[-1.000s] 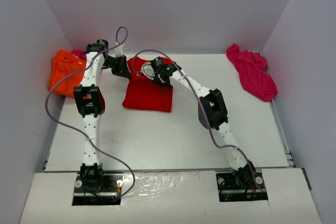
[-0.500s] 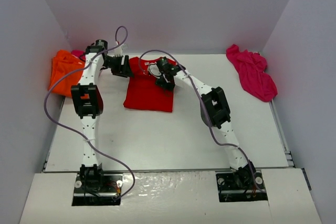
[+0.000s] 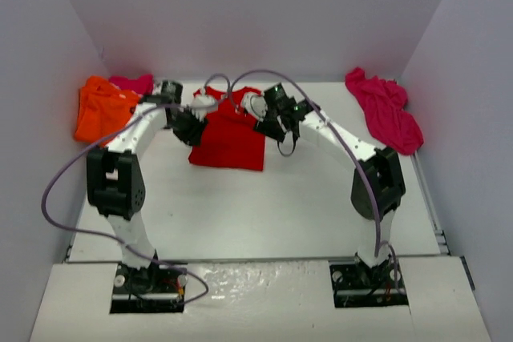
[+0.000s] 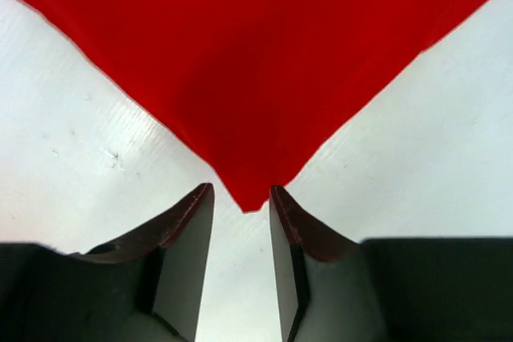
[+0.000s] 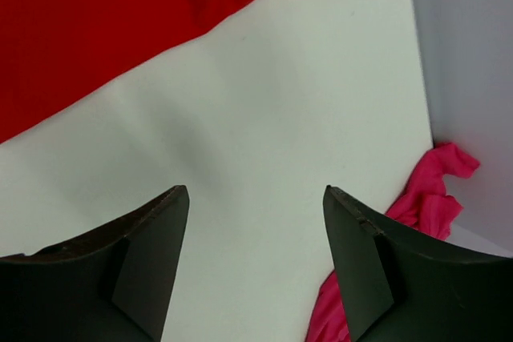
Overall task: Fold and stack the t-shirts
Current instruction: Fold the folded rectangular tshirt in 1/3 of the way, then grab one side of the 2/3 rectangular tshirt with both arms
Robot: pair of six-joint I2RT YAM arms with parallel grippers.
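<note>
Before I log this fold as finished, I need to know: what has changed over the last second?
Both arms pulled back off the red t-shirt: the left gripper now sits open at its left corner, the right gripper open over the table to its right. Both seem to have let go. The shirt, the orange t-shirt and the pink t-shirt have not moved.

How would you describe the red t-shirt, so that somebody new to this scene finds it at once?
Look at the white table, at the middle of its far half. The red t-shirt lies there, folded flat with straight edges. The orange t-shirt at far left is a folded bundle, and the pink t-shirt at far right is a crumpled heap.
</note>
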